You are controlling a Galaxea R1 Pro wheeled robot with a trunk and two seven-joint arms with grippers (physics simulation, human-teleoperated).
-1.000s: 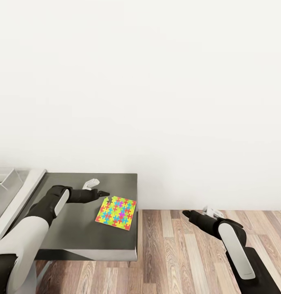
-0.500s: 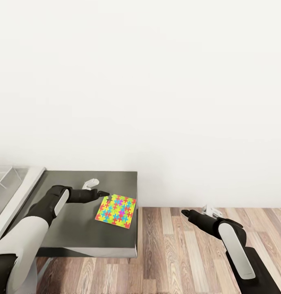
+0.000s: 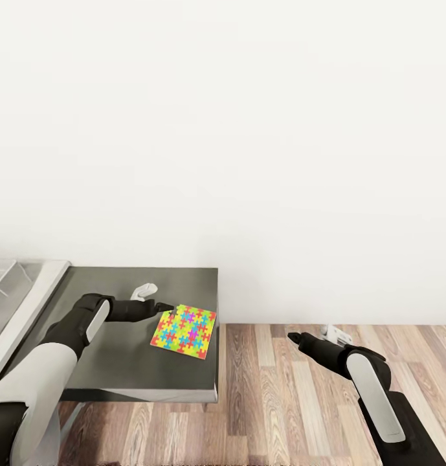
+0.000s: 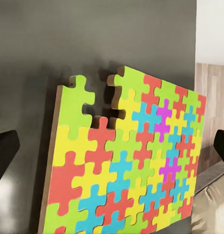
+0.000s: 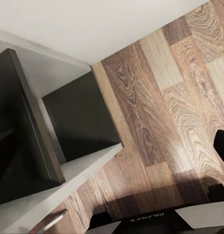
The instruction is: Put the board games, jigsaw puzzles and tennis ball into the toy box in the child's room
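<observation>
The jigsaw puzzle [image 3: 184, 332] lies on the table's [image 3: 119, 369] lower section, near its right edge.

Both arms wear the same kit: glossy black casing at the wrists and joints, smooth white shells along the forearms. The left gripper [image 3: 166, 306] ends in slim black fingers with a white rounded housing just behind. The right gripper [image 3: 292, 336] matches, with a small white-grey bracket behind it.
</observation>
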